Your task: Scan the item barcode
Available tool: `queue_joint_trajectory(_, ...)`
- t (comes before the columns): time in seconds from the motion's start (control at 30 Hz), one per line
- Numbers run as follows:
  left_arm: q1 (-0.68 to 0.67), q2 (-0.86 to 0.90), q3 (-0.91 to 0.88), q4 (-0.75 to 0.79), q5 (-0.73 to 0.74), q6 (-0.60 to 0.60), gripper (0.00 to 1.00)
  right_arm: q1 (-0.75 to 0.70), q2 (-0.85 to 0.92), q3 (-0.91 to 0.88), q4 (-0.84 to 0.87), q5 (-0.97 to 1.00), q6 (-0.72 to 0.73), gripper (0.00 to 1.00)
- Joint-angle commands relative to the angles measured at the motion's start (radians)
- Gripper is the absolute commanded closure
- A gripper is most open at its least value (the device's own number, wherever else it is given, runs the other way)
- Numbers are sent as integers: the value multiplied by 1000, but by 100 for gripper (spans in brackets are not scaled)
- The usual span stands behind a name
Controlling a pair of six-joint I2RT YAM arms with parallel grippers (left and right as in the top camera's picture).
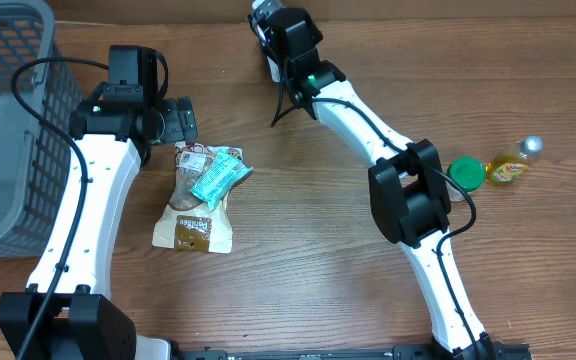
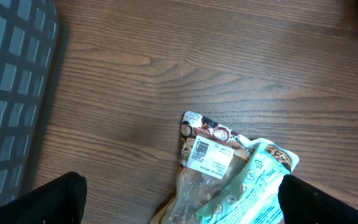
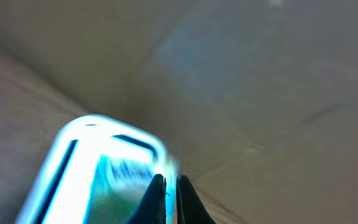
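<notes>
snack pouch (image 1: 196, 215) lies flat on the bench (image 1: 308, 260) between the 2 arms, nearer the left one. teal packet (image 1: 218, 175) lies across its upper half. white barcode label (image 2: 207, 156) faces up near the pouch's top edge, and the teal packet's edge reaches the label's right side.

left claw (image 1: 184, 121) hovers over the pouch's top end, spread wide, holding nothing. right claw (image 3: 166, 190) is far back at the bench's rear edge, pressed together. a blurred white-and-blue object (image 3: 98, 168) sits against it; cannot tell what it is or whether it is gripped.

risks, as judged:
- closing on the pouch top could catch the teal packet too and drag both, leaving the label covered.
- a pinch on the label itself would hide or crease the code, and buckled film may give no clean read.
- the pouch is thin and flat on wood, so the fingers may skid over it and close on nothing.
- lifted by 1 corner, the pouch may hang and twist, turning the label away.
- basket (image 1: 8, 120) stands close on the left, and a wide swing could clip it.
</notes>
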Motion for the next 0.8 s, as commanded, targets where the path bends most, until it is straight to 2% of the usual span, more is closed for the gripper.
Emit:
queue_joint_trajectory(0.0, 4, -8, 7, 3, -14, 12, 1, -4, -21, 9, 27, 141, 7, 96)
queue_joint_trajectory(0.13, 4, -8, 7, 3, -13, 12, 1, 9, -96, 9, -27, 183, 20, 96)
queue_joint_trajectory(0.3, 4, -8, 7, 3, -13, 12, 0, 9, -249, 9, -311, 128, 278, 96)
queue_joint_trajectory(0.5, 4, -8, 7, 3, -13, 12, 0, -28, -371, 9, -767, -109, 512, 96)
queue_joint_trajectory(0.63, 4, -8, 7, 3, -13, 12, 0, -67, -375, 5, -1033, -274, 575, 96)
queue_joint_trajectory(0.77, 4, -8, 7, 3, -14, 12, 1, -107, -373, -56, -1197, -430, 584, 96)
